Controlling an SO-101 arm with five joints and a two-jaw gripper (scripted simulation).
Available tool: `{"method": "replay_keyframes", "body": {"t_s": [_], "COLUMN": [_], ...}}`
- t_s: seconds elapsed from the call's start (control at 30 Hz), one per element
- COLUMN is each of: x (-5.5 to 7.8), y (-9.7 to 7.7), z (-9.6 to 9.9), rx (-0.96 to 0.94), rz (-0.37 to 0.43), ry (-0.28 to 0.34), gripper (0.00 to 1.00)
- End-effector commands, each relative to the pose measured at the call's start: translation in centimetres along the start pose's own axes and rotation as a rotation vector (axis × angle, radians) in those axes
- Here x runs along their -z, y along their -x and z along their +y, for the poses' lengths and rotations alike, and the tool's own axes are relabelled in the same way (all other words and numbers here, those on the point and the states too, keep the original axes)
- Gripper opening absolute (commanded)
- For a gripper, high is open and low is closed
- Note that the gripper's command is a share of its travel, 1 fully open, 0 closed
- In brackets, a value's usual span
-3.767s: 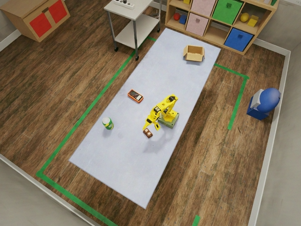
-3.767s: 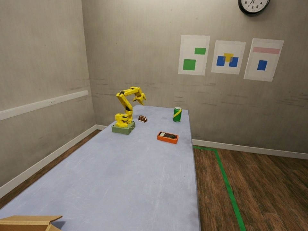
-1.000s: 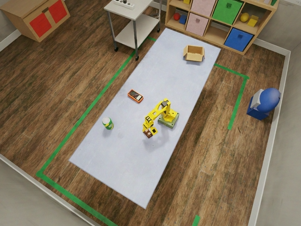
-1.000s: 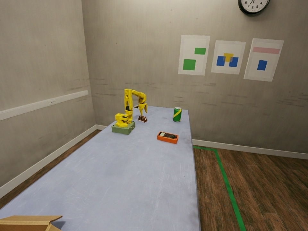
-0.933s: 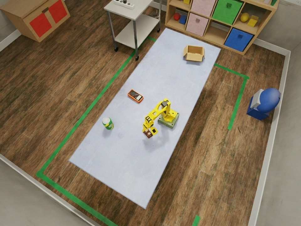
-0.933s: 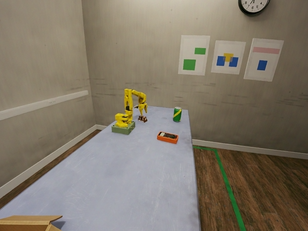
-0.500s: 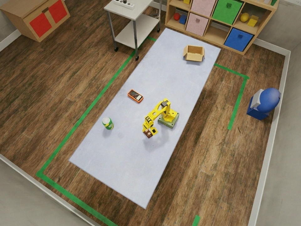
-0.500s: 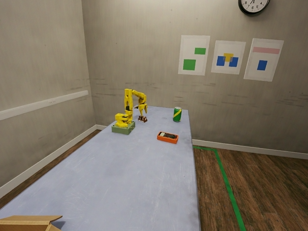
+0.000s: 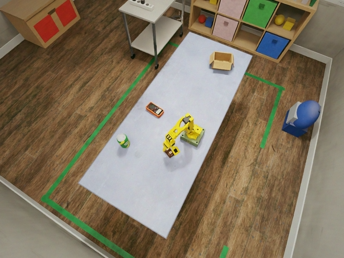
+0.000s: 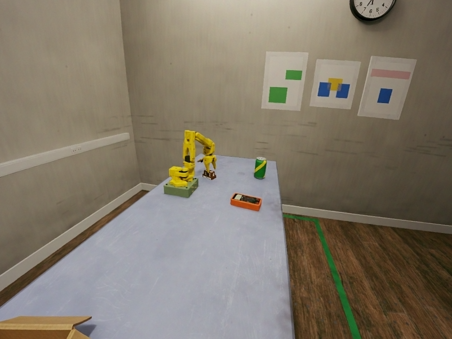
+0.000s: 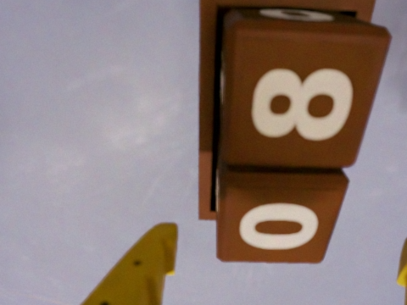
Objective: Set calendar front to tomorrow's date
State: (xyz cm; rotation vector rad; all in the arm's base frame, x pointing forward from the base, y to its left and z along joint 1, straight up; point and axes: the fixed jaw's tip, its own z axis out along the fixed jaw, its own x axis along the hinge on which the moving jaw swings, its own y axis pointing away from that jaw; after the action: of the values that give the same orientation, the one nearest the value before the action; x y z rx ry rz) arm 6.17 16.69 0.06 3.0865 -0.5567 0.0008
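Brown digit cubes, the 8 and the 0, sit in their tray, and with our gripper spread empty above, we judge we're lining up a first grasp, next needing a careful descent.

playroom-like room, toy-filled cube shelf, colorful bins, wall posters
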Motion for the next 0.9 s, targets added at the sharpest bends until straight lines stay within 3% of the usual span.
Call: {"method": "replay_keyframes", "body": {"t_s": [0.0, 0.43, 0.87], "x": [-0.8, -1.9, -2.0], "y": [-0.2, -0.2, -0.2], "z": [0.1, 0.2, 0.3], "rx": [-0.020, -0.020, -0.020], "rz": [-0.001, -0.001, -0.001], "ry": [0.006, 0.006, 0.006], "gripper": [0.35, 0.35, 0.35]}}
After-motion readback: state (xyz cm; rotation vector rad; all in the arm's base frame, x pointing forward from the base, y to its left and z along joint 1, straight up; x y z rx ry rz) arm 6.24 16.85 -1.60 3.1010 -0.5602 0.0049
